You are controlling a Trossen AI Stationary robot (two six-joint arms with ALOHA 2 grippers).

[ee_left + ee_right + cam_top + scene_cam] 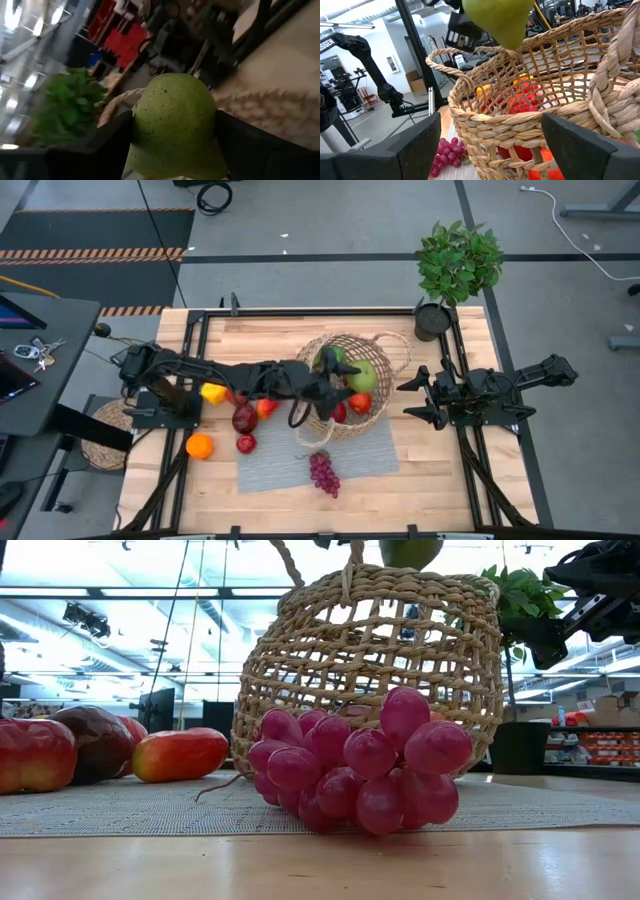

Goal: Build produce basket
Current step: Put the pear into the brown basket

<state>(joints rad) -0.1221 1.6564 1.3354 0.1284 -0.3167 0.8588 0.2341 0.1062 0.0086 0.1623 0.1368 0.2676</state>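
The wicker basket (385, 350) stands on a grey mat (280, 465) at mid-table with red and orange produce inside (522, 102). My left gripper (172, 150) reaches in from the table's left and is shut on a green pear (172, 120), held over the basket's opening (362, 376). On the table to the basket's left lie a yellow pepper (213, 392), red apples (245, 418) and an orange (199, 446). Purple grapes (324, 472) rest on the mat in front. My right gripper (490, 150) waits open at the table's right, facing the basket. My left gripper pinches the green pear between its two fingers, one on each side of its body (140, 125). The fingers come nearly level from the table's left. The pear is lifted clear, tilted, above the basket's rim (497, 17).
A potted plant (455, 265) stands at the table's far right corner. A flat woven mat (105, 435) lies beside the table's left edge. Bare wood shows along the near edge (450, 490).
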